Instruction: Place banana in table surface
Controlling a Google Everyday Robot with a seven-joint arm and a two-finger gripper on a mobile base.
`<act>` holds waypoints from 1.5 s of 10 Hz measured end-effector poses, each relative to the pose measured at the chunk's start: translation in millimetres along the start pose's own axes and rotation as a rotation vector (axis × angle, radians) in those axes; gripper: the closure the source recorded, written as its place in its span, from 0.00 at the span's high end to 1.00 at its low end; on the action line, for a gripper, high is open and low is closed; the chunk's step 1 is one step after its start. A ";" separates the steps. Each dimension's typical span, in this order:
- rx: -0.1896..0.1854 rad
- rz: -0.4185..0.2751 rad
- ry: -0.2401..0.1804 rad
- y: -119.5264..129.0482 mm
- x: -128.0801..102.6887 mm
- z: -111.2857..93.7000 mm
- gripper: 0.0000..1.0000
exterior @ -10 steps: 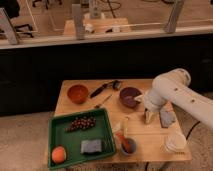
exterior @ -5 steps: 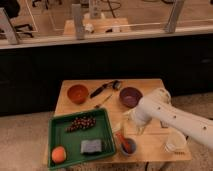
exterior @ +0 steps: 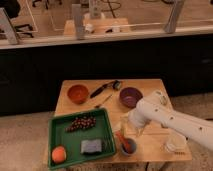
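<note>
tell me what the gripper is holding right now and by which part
Cannot be told. The gripper is down at the banana, beside the green tray on the table surface; any hold on it does not show.

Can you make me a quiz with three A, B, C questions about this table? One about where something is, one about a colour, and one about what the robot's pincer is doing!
1. Where is the orange fruit?
A) in the green tray
B) on the floor
C) on the windowsill

2. What colour is the bowl nearest the arm?
A) blue
B) purple
C) white

3. The pincer is:
A) up by the glass
B) tucked behind the robot
C) low over the table, right of the tray

Answers:
1 A, it lies in the tray's near left corner.
2 B, that bowl is purple.
3 C, it hangs just beside the tray's right edge.
</note>
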 end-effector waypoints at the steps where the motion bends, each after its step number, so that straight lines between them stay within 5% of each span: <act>1: 0.010 -0.029 -0.015 -1.5 1.0 5.0 0.80; 3: 0.009 -0.092 -0.036 -7.8 3.2 25.0 0.80; 7: -0.128 -0.217 0.011 -18.9 2.4 47.3 0.80; 9: -0.166 -0.242 0.018 -18.1 4.4 52.2 0.79; 15: -0.186 -0.287 0.006 -15.0 1.6 63.7 0.21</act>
